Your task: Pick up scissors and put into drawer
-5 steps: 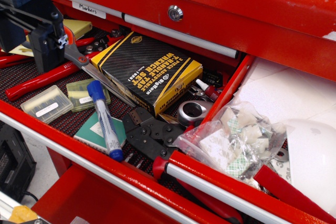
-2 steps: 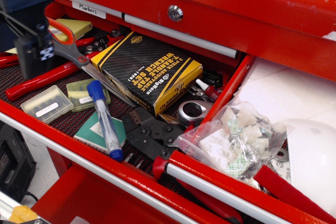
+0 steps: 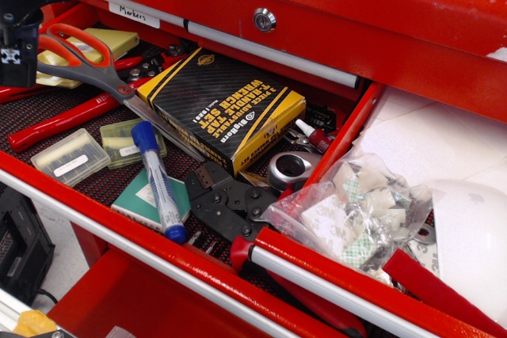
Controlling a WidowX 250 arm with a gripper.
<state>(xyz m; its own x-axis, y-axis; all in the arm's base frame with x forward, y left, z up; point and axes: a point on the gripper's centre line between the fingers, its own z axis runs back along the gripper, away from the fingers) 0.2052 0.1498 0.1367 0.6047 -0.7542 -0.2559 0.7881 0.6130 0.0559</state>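
Observation:
The scissors (image 3: 99,75) lie in the open drawer (image 3: 95,205). Their orange-red loops are at the far left. Their silver blades run right and forward along the edge of a black-and-yellow box. The drawer is wide and red, with a dark mesh liner and a silver bar handle (image 3: 119,237) along its front. My gripper (image 3: 14,43) is a dark block at the top left edge, partly cut off by the frame. It sits just left of the scissor loops, holds nothing and looks open.
Red-handled pliers (image 3: 59,120), a blue-capped marker (image 3: 158,184), clear plastic boxes (image 3: 71,157), a tap wrench box (image 3: 222,104) and a black crimper (image 3: 238,205) crowd the drawer. A narrower drawer with white sheets (image 3: 428,148) and a bag of parts (image 3: 356,213) lie to the right.
My gripper has let go of the scissor handles and moved up and to the left. The scissors stay put in the drawer, with their loops now uncovered.

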